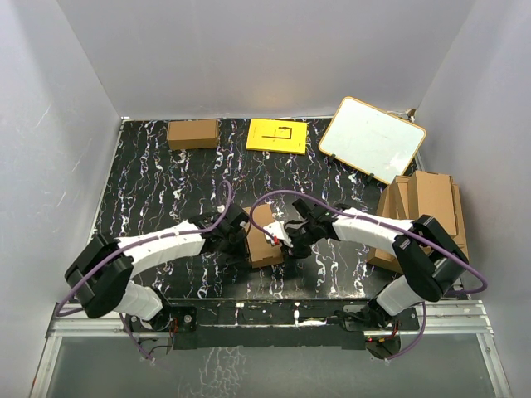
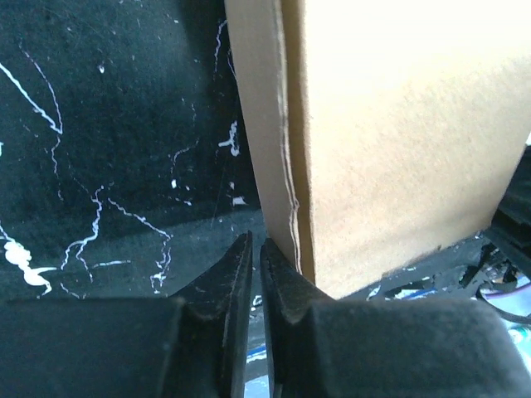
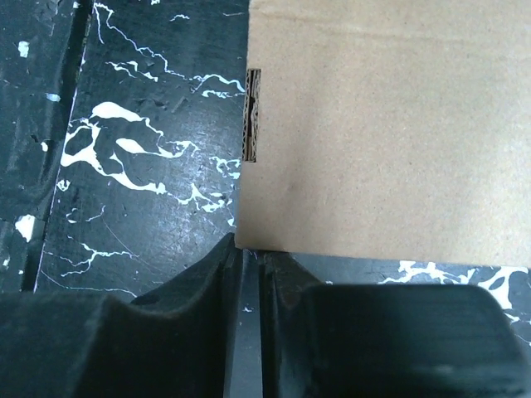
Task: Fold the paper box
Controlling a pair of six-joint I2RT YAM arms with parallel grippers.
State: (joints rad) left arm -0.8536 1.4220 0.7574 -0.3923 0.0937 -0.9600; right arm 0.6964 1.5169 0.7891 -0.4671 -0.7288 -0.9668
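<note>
Black marbled table (image 1: 166, 182): paper box (image 1: 264, 240) is flanked equally closely, left tool (image 2: 255, 242) leftward, right tool (image 3: 246, 249) rightward; both narrowly parted, nothing clamped.

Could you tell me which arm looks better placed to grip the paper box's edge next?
Probably right: the right gripper, tips barely parted, faces the paper box at its corner; the left gripper sits just beside its edge.

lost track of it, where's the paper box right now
Top view: the paper box sits front centre on the table, between the left gripper and right gripper.
</note>
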